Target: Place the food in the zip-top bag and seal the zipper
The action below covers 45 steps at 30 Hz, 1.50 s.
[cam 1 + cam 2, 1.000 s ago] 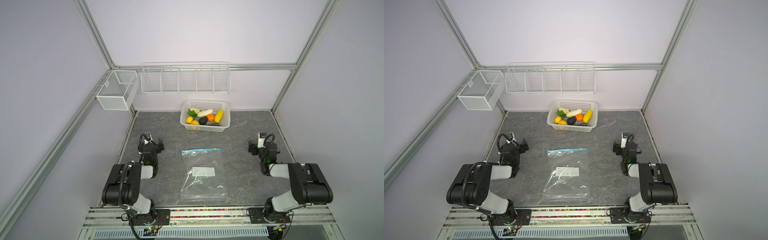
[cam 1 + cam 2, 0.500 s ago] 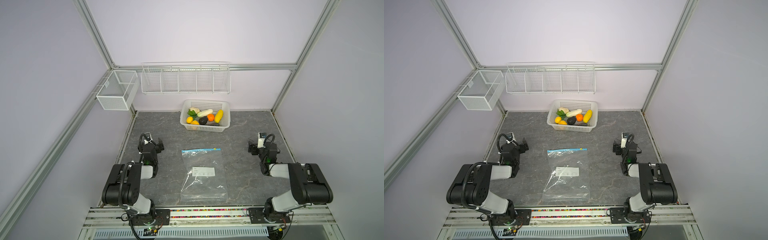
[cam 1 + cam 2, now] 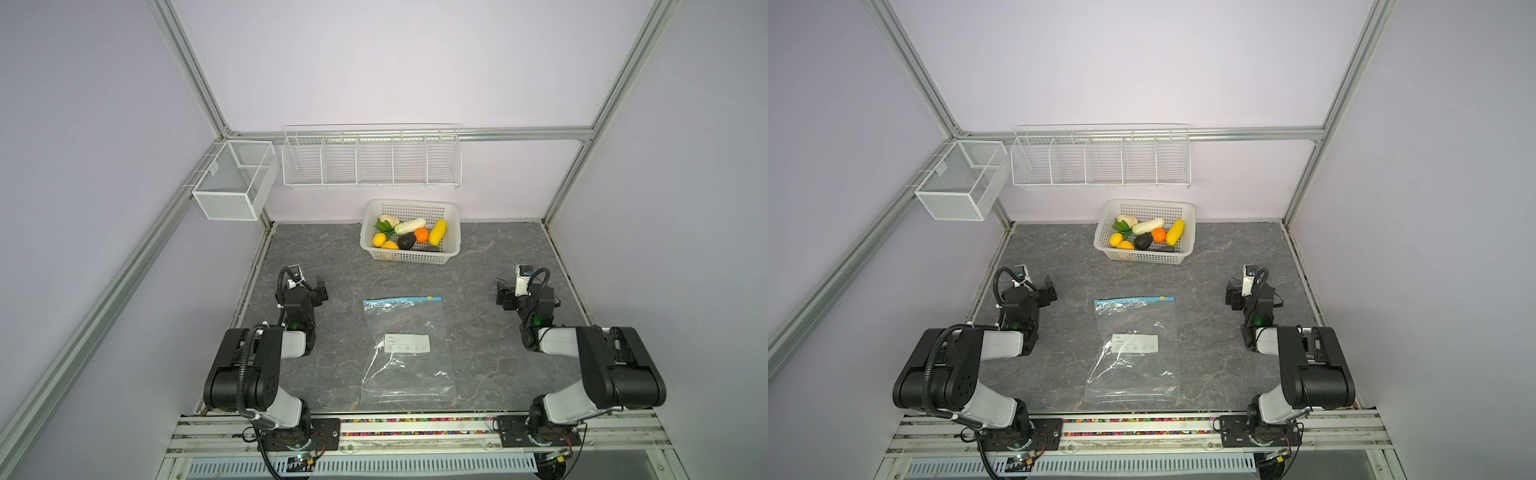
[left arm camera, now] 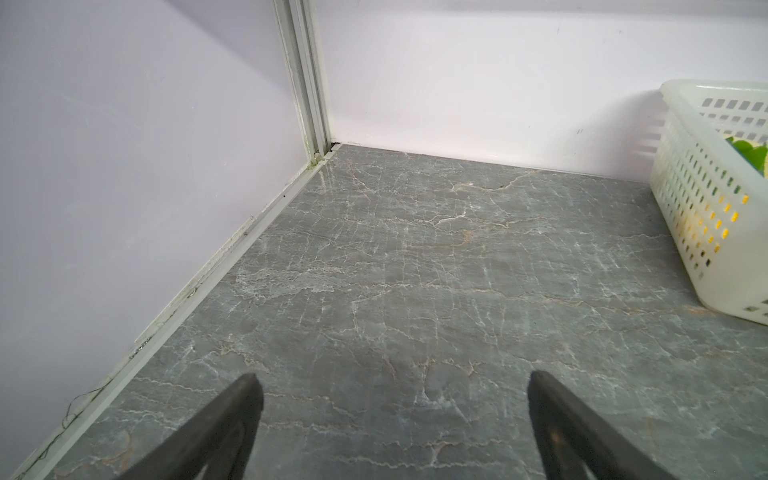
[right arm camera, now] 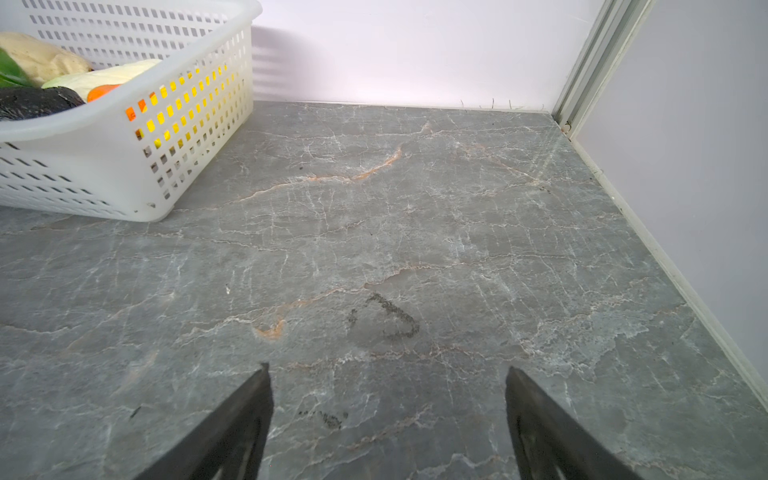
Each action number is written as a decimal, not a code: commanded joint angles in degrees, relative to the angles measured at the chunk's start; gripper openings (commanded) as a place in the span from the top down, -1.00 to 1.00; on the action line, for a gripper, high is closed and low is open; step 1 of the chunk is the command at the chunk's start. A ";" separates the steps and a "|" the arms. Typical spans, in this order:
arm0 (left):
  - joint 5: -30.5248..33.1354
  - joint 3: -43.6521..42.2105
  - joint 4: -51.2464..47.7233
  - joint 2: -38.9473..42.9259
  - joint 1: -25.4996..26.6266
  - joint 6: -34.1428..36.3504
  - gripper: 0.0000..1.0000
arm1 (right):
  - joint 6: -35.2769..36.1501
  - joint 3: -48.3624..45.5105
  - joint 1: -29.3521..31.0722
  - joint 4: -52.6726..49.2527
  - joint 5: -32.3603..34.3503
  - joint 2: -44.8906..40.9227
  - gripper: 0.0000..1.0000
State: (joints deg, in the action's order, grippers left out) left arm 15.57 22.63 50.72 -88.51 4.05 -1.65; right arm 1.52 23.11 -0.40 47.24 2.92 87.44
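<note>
The food (image 3: pixel 409 235), small toy fruits and vegetables, lies in a white perforated basket (image 3: pixel 411 258) at the back of the grey table, in both top views (image 3: pixel 1147 235). The clear zip-top bag (image 3: pixel 409 332) lies flat at the middle, empty, its white label up. Its light-blue zipper (image 3: pixel 395 300) faces the basket, with the yellow slider (image 3: pixel 429 297) at the right end. My left gripper (image 3: pixel 319 287) rests open to the left of the bag. My right gripper (image 3: pixel 503 294) rests open to the right. In the wrist views each gripper (image 4: pixel 394 380) (image 5: pixel 386 370) has only bare table between its fingers.
A white wire shelf (image 3: pixel 372 160) hangs on the back wall and a mesh box (image 3: pixel 232 183) on the left frame. Walls close in the table on three sides. The basket (image 4: pixel 706 187) stands ahead of both grippers (image 5: pixel 124 137).
</note>
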 commanded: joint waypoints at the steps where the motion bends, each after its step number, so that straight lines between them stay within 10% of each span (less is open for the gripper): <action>1: -0.53 0.25 0.61 -0.44 -0.40 0.24 -0.98 | 0.33 -0.44 -0.41 1.32 -0.68 0.13 -0.77; 45: -0.52 0.11 0.83 -0.35 -0.36 0.29 -0.99 | 0.70 -0.43 0.08 1.18 0.35 0.12 -0.77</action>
State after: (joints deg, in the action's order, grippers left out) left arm 15.35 22.63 50.72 -88.51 4.01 -1.65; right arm 1.52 23.11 -0.38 47.27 3.01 87.44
